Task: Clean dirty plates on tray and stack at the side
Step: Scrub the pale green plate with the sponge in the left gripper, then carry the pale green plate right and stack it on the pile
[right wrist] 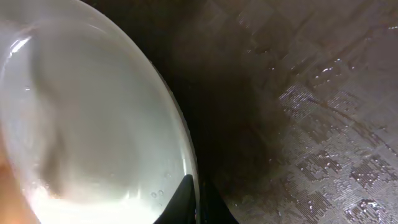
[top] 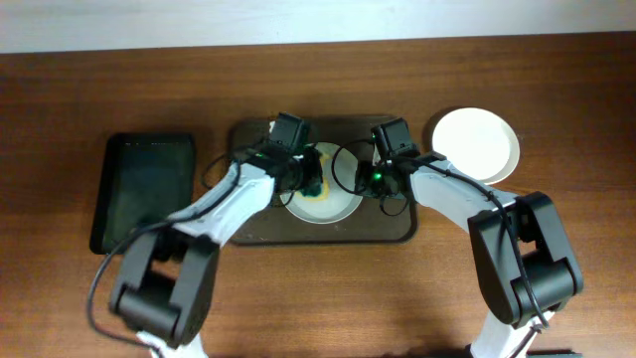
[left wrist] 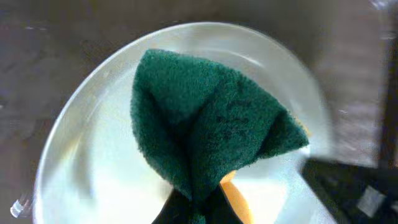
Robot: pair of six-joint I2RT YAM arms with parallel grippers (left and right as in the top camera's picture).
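Shut tight on a folded green scouring sponge at the left claw, with yellow backing showing just beside the pinch. Held up above the middle of a smeared plate, white, glossy and wet-looking, faintly yellowish beside the sponge. Clamped on that same plate's right rim at the right claw, the rim nipped between two dark fingertips.

Under the plate, the brownish-grey tray, around the middle of the tabletop and nearer its far edge. Woven-textured in the right wrist view, dark, and speckled with shiny droplets.

Just beside the tray's far right corner, toward the far right of the tabletop: a clean-looking plate, round and white. Single or stacked: cannot tell.

Off the tray's left end and apart from it, toward the left edge: a smaller black tray, its surface slightly reflective.

Beneath everything, a dark brown wood-grain tabletop, matte and evenly lit. Along the far edge, a pale strip of wall.
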